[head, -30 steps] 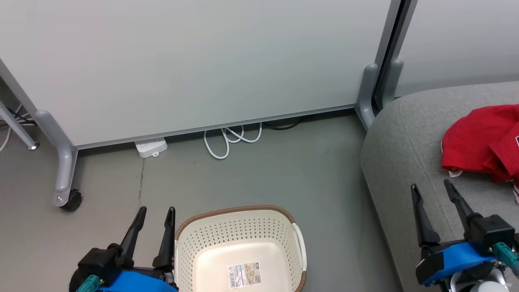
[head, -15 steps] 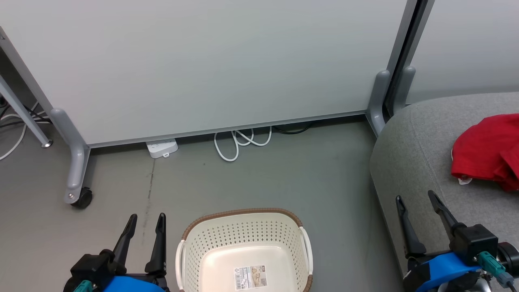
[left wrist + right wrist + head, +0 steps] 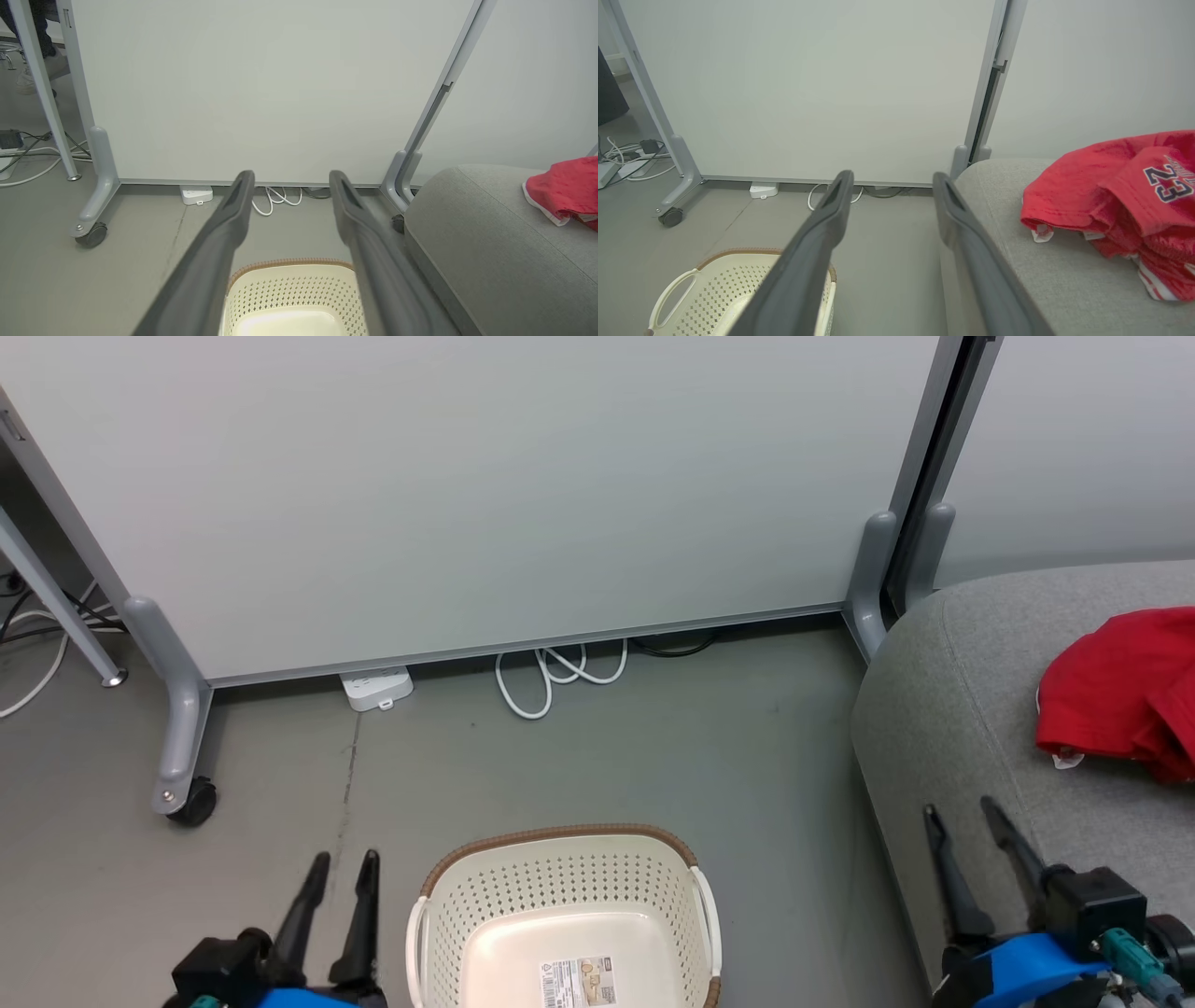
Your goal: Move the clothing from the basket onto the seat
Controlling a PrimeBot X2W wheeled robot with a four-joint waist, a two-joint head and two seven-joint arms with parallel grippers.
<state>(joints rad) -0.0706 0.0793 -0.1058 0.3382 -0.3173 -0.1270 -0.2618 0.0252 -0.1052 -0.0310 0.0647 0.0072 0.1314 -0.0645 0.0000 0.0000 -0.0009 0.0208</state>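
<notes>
The red clothing point(image 3: 1125, 695) point(image 3: 1120, 200) lies bunched on the grey seat point(image 3: 971, 709) point(image 3: 1064, 280) at the right, a dark "23" showing on one fold. The cream basket point(image 3: 560, 915) point(image 3: 733, 289) with its brown rim stands on the floor at bottom centre, holding nothing but the label sticker on its bottom. My left gripper point(image 3: 343, 863) point(image 3: 292, 179) is open, just left of the basket. Over the seat's left edge my right gripper point(image 3: 962, 810) point(image 3: 893, 179) is open too, short of the clothing. Nothing is between either pair of fingers.
A white partition panel point(image 3: 485, 485) on grey wheeled feet point(image 3: 182, 775) closes off the back. A white power strip point(image 3: 376, 689) and looped cable point(image 3: 551, 677) lie at its base. Grey floor point(image 3: 653, 756) lies between the basket and the seat. A person's shoe point(image 3: 28, 79) shows behind the partition.
The head camera has shifted, so the whole scene sits lower and further right. Both grippers have drawn down toward the bottom edge. The clothing rests unmoved on the seat.
</notes>
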